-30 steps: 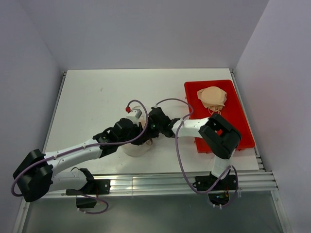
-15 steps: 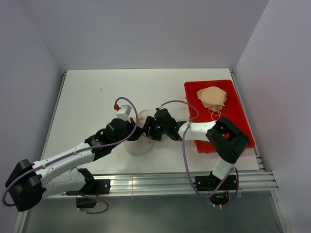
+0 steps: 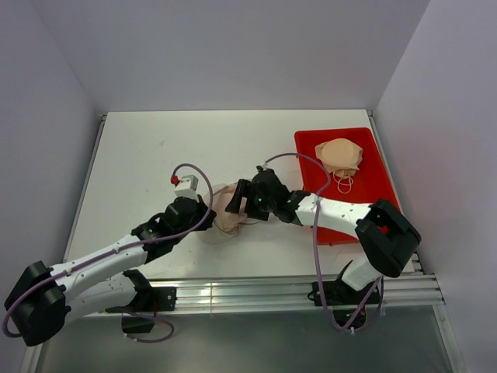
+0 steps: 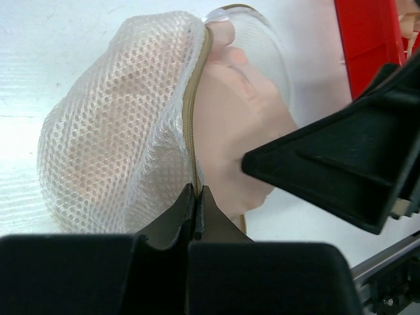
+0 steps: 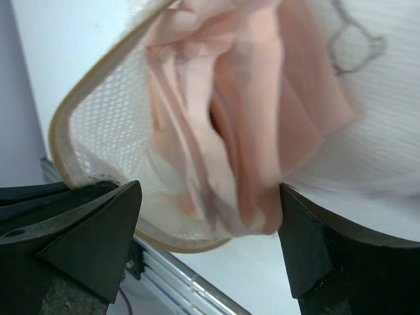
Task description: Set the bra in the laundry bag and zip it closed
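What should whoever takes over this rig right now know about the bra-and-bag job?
Left gripper: shut on the zip edge of the bag.
Right gripper: open, fingers either side of the bra.
Bag lies between the two grippers, mouth open, zip not closed.
Bra is partly inside; a good part bulges out of the mouth.
A second bra lies in the red tray; not part of the job.
Left to do: push the bra fully in, then zip the bag shut.

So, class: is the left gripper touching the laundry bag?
Touching. The left wrist view shows the left gripper with jaws shut on the zipper edge of the laundry bag.
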### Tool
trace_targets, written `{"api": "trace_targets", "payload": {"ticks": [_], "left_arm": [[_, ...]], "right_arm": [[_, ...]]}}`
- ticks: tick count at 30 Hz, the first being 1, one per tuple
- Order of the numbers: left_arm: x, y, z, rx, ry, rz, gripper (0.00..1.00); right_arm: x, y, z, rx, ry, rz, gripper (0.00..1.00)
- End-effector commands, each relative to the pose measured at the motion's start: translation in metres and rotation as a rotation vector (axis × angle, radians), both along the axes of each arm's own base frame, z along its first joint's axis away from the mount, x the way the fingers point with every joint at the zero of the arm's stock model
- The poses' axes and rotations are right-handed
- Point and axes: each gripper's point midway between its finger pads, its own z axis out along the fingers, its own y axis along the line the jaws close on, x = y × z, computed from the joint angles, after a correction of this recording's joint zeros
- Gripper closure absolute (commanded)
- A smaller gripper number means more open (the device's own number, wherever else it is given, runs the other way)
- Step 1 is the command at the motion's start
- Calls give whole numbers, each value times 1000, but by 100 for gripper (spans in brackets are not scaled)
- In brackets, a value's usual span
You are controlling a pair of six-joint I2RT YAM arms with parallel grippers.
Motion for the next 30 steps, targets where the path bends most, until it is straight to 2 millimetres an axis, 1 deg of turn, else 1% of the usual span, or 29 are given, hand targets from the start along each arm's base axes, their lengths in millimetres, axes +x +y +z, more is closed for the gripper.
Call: {"api": "trace_targets", "payload": {"ticks": [1, 2, 3, 5, 6, 7, 9, 10, 11, 12, 13, 15, 16, 17, 18, 19, 23, 28, 30], "left_arm": [[7, -1, 10, -45, -34, 23, 100], [7, -1, 10, -45, -32, 22, 100], [7, 0, 10, -45, -34, 24, 100], [8, 3, 9, -43, -31, 30, 100], [8, 3, 8, -41, -27, 31, 100], [9, 6, 6, -38, -21, 38, 100], [9, 8, 4, -35, -14, 48, 100], [12, 11, 4, -38, -11, 62, 100], [11, 14, -1, -25, 7, 70, 100], [13, 20, -7, -9, 25, 93, 100], [14, 23, -9, -10, 40, 111, 100], [15, 33, -25, 36, 105, 148, 100], [18, 38, -28, 38, 124, 167, 100], [17, 41, -36, 58, 151, 173, 100], [18, 44, -40, 63, 161, 184, 100], [18, 45, -42, 63, 168, 183, 100], [18, 51, -59, 87, 224, 193, 100], [18, 51, -66, 77, 238, 185, 100], [18, 50, -67, 78, 241, 179, 100]], "right_arm": [[10, -17, 15, -63, -60, -53, 12], [15, -26, 15, -95, -80, -87, 12], [18, -32, 21, -103, -100, -112, 11], [19, -50, 17, -155, -111, -159, 10], [22, -57, 21, -151, -124, -181, 10], [21, -67, 14, -165, -114, -196, 10], [22, -80, 13, -172, -119, -228, 10], [22, -90, 5, -188, -110, -249, 10], [21, -95, 1, -194, -108, -255, 11], [22, -99, 0, -194, -110, -265, 11], [23, -105, -6, -194, -104, -276, 12], [24, -108, -13, -183, -98, -275, 13], [24, -112, -20, -183, -86, -278, 13], [28, -110, -19, -165, -100, -274, 14], [28, -109, -25, -166, -87, -269, 14], [30, -105, -25, -144, -95, -259, 14], [36, -104, -40, -157, -79, -264, 15], [45, -94, -45, -95, -96, -255, 18], [46, -94, -53, -89, -86, -258, 24]]}}
